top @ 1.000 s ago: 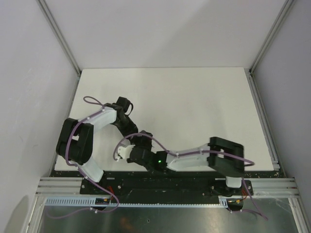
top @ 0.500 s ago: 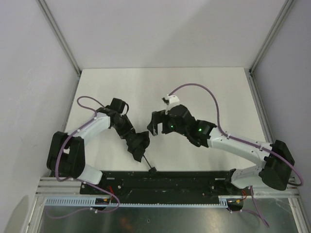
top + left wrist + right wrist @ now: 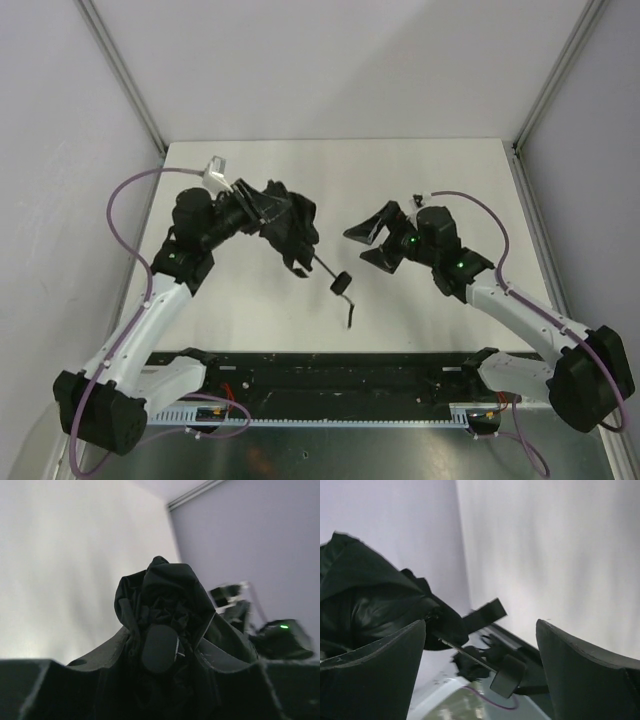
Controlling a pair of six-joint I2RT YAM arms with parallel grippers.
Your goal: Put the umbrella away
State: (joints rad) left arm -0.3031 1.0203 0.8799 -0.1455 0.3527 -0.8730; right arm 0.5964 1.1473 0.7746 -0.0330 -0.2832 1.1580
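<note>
Two tools: left tool (image 3: 272, 208) tight around umbrella (image 3: 299, 232), right tool (image 3: 372, 246) spread wide.

You see a white table (image 3: 420, 310) lying beneath both pairs of jaws, with pale walls (image 3: 340, 70) rising beyond them. Aluminium posts (image 3: 125, 80) stand at the far corners, outboard of each pair. A slotted metal rail (image 3: 340, 424) runs along the table's near edge, well apart from the jaws.

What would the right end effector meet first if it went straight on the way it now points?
Probably the black fabric folding umbrella, at its thin shaft and small handle knob: the right wrist view shows them between the open fingers of the right end effector. Depth is unclear.
</note>
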